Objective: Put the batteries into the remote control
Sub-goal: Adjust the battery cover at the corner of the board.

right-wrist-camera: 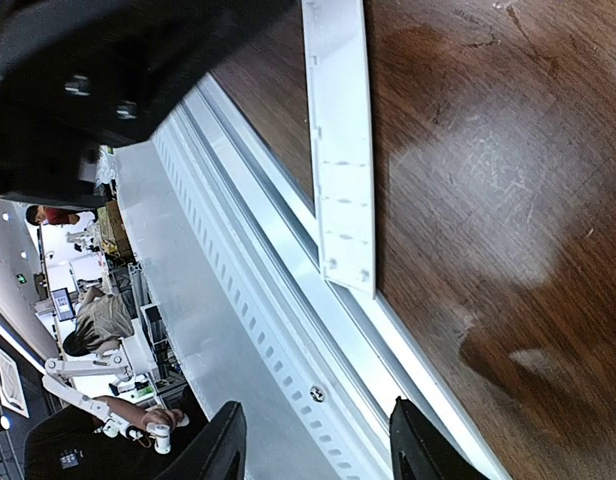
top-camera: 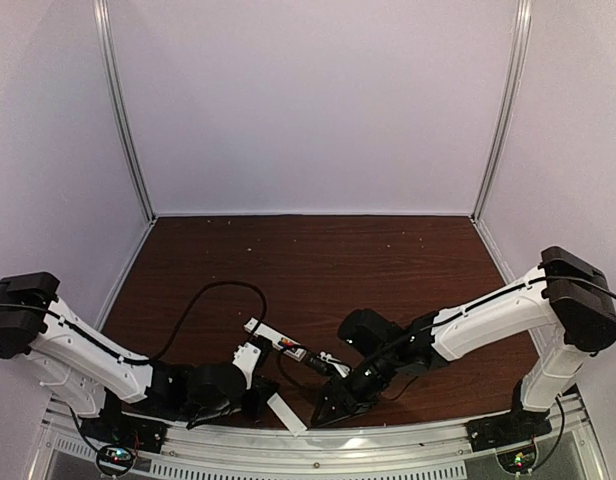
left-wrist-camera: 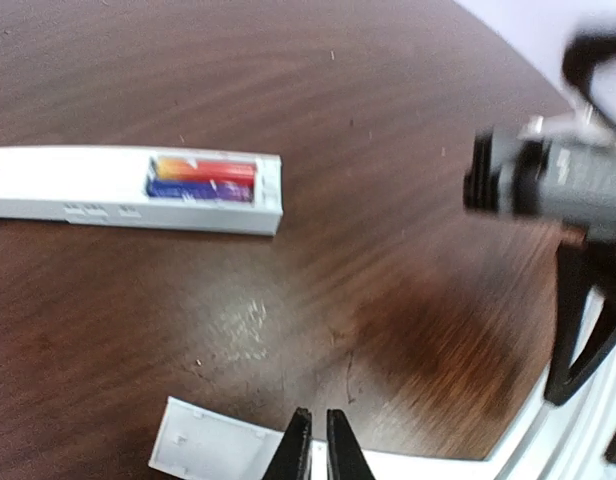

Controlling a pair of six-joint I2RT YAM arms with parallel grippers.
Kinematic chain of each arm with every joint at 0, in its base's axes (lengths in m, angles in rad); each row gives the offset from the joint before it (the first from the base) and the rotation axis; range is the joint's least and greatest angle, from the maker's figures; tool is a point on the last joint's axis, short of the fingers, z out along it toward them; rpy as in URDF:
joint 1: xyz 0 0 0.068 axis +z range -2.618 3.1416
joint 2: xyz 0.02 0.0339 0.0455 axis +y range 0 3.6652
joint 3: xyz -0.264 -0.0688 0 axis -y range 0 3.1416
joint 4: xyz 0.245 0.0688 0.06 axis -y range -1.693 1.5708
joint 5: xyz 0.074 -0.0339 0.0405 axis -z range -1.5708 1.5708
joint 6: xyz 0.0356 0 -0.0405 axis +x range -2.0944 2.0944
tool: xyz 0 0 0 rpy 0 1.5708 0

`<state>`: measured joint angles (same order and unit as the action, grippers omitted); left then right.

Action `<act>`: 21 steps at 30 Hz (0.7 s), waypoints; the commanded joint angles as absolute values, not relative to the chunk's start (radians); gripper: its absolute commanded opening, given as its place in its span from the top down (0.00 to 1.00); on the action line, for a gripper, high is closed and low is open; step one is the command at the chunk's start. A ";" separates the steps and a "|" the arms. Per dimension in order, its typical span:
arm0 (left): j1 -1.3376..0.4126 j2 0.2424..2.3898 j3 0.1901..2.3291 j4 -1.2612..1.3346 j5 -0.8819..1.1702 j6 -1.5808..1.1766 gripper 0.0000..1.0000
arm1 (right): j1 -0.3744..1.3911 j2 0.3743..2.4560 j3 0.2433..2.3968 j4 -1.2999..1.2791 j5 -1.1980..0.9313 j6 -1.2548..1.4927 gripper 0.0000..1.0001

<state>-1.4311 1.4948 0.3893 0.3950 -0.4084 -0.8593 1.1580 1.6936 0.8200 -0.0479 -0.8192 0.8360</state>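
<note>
While the left gripper is pinched closed on nothing, the right gripper has its jaws apart and empty. Both batteries lie in the remote control slot. The cover strip lies near the remote control, on its arm-base side.

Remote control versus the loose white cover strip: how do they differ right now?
The remote control is a thick bar with an open slot holding both batteries; the cover strip is a thin flat shell holding nothing. The remote control lies farther out on the table; the cover strip lies at its near edge. Both are white, long, narrow and lying flat.
</note>
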 commanded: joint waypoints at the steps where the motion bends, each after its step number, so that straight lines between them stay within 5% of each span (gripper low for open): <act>1: -1.402 1.342 0.408 0.351 -0.534 -0.780 0.90 | 1.157 1.710 0.797 -0.008 -0.784 0.853 0.50; 10: -1.316 1.282 0.376 0.133 -0.527 -0.828 0.91 | 1.196 1.806 0.857 0.069 -0.787 0.895 0.49; 21: -1.211 1.455 0.372 0.240 -0.364 -0.775 0.97 | 1.267 1.891 0.868 0.220 -0.770 1.020 0.49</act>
